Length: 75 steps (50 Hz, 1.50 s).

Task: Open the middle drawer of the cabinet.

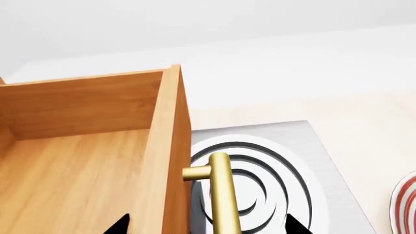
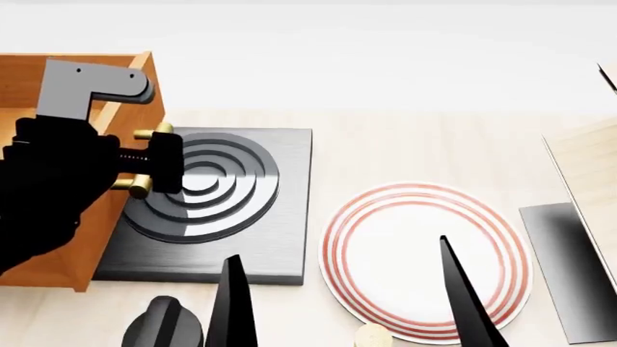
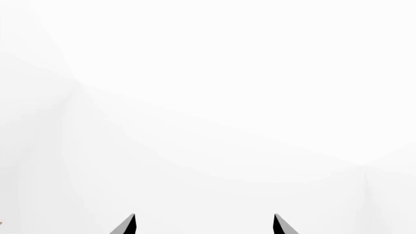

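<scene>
Where handle (image 2: 144,159) juts, stove plate (image 2: 253,217) below (striped plate (image 2: 424,260) beside).

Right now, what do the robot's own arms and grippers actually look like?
The left arm is bulky matte black, topped by a flat pale grey L-shaped bracket. The left gripper is black too, with blocky fingers. The right gripper shows only two slim black blades tapering to sharp points. No cables, markings or sleeves are visible.

Plate (image 2: 424,264) right of stove plate (image 2: 279,238)
</scene>
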Motion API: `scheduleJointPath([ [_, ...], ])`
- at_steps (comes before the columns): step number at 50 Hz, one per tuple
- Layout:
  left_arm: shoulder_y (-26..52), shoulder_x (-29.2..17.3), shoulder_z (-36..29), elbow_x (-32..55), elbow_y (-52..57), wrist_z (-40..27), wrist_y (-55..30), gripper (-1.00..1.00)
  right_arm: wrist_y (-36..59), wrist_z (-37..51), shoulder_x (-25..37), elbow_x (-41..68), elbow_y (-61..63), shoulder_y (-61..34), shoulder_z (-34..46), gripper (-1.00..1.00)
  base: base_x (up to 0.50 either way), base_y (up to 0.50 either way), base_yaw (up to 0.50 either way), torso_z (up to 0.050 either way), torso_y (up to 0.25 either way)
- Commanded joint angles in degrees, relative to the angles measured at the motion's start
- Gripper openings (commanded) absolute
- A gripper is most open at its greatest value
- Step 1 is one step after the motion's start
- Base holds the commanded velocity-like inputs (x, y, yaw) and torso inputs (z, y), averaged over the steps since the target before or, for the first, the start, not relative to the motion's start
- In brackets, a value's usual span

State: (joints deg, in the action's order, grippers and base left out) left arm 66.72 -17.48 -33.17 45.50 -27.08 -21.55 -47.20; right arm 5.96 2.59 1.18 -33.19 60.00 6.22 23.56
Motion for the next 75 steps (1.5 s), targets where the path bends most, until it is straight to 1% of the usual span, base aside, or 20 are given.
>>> scheduleJointPath([
  [1,-1.4,1.5,1.0,1.4,4.3,1.3,1.5,1.0,-0.1,-1.6,-1.2,-1.0,0.0,-0.2,-1.4,1.0,0.0,0.0,0.0,0.0,0.0],
  [8,-3.4,0.4,0.9,-1.1,7.6,-0.9,5.6,1.0,0.1,-1.7,-1.2,-1.1,0.0,-0.1,-1.2,1.0,0.0,0.0,0.0,0.0,0.001],
  [17,-4.7,-0.1,1.6,-1.9,9.7,-1.0,9.4,1.0,0.1,-1.9,-1.2,-1.3,0.0,0.0,-0.9,1.0,0.0,0.0,0.0,0.0,0.0],
  [24,-5.4,0.0,1.7,-3.7,9.0,-1.0,13.1,1.0,0.2,-2.0,-1.2,-1.4,0.0,0.0,-0.8,1.0,0.0,0.0,0.0,0.0,0.0],
  [32,-7.7,-1.4,1.1,-7.3,13.0,-4.0,17.2,1.0,0.3,-2.1,-1.2,-1.5,0.0,0.0,-0.6,1.0,0.0,0.0,0.0,0.0,0.0],
  [38,-10.6,-3.1,1.3,-10.2,18.4,-7.8,20.6,1.0,0.3,-2.1,-1.2,-1.6,0.0,-0.1,-0.5,1.0,0.0,0.0,0.0,0.0,0.0],
  [40,-11.9,-4.2,0.6,-12.9,21.0,-9.5,23.0,1.0,0.4,-2.1,-1.2,-1.7,0.0,-0.1,-0.4,1.0,0.0,0.0,0.0,0.0,0.0],
  [44,-14.5,-5.7,0.9,-13.0,26.1,-11.7,23.0,1.0,0.7,-2.1,-1.2,-1.8,0.0,-0.3,-0.2,1.0,0.0,0.0,0.0,0.0,0.0],
  [47,-16.3,-6.6,1.2,-12.9,28.9,-12.7,23.5,1.0,0.8,-2.1,-1.2,-2.0,0.0,-0.3,0.1,1.0,0.0,0.0,0.0,0.0,0.0],
  [53,-19.2,-7.5,1.2,-14.9,31.2,-14.1,26.5,1.0,1.0,-2.1,-1.2,-1.9,0.0,-0.4,0.1,1.0,0.0,0.0,0.0,0.0,0.0],
  [55,-21.1,-8.7,-0.4,-18.4,33.6,-14.5,29.5,1.0,0.9,-2.2,-1.2,-1.5,0.0,-0.4,-0.2,1.0,0.0,0.0,0.0,0.0,0.0],
  [57,-22.4,-9.0,-0.3,-17.8,34.9,-14.8,29.3,1.0,1.0,-2.2,-1.2,-1.6,0.0,-0.4,-0.2,1.0,0.0,0.0,0.0,0.0,0.0],
  [62,-26.4,-10.6,-1.4,-19.9,38.5,-16.1,31.6,1.0,0.9,-2.2,-1.2,-1.6,0.0,-0.3,-0.2,1.0,0.0,0.0,0.0,0.0,0.0],
  [66,-29.9,-12.2,-1.5,-21.5,42.9,-18.0,33.6,1.0,0.7,-2.2,-1.2,-1.4,0.0,-0.2,-0.3,1.0,0.0,0.0,0.0,0.0,0.0],
  [75,-35.3,-13.7,-0.8,-23.3,46.8,-20.8,37.7,1.0,0.8,-2.2,-1.2,-1.4,0.0,-0.2,-0.1,1.0,0.0,0.0,0.0,0.0,0.0],
])
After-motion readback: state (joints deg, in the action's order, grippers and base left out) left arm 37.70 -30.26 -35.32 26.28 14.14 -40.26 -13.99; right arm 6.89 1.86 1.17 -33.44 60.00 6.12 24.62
